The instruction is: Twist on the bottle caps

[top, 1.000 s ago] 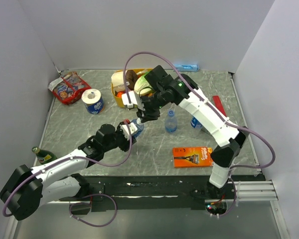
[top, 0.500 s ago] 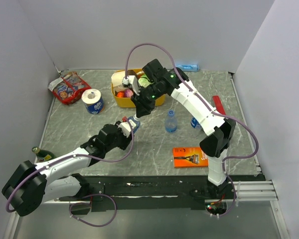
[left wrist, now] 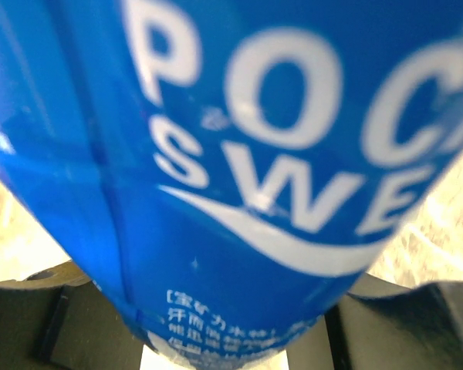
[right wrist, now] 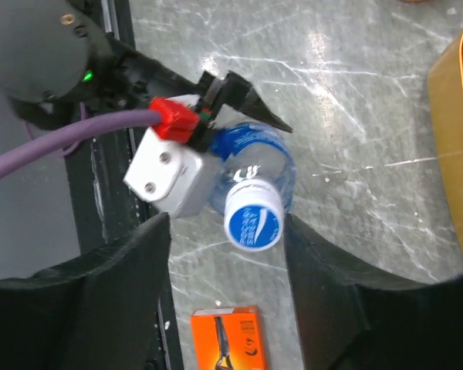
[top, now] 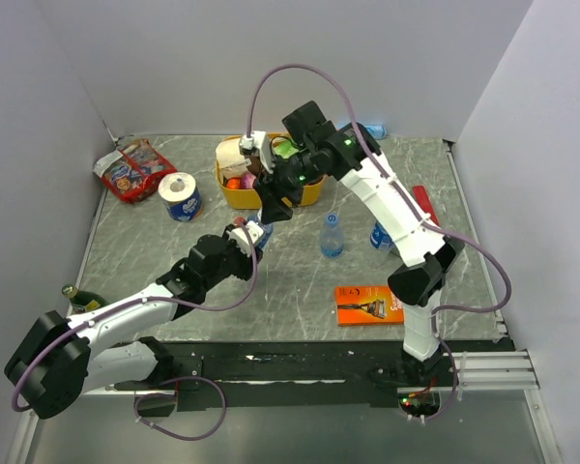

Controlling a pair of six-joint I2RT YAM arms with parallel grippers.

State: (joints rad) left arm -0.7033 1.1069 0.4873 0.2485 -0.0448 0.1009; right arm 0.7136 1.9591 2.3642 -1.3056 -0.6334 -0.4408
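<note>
Your left gripper (top: 250, 239): clamped on bottle (left wrist: 239, 177), held tilted over table (top: 155, 251), centre-left.
Cap (right wrist: 252, 220): sits on its neck.
Your right gripper (top: 274, 208): just above, fingers (right wrist: 123, 285) spread, straddling Cap without contact.
Second bottle (top: 332, 235): upright, further right.
Third bottle (top: 380, 235): partly behind right arm.

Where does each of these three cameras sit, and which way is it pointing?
Top external: fixed above and behind the arms, looking down at the table; both arms show whole, left gripper and right gripper included.
Left wrist: on the left arm, right against the bottle it clamps; dark fingers at the bottom.
Right wrist: looks down on the bottle's cap, open fingers either side.
Shared: all three show that bottle.
</note>
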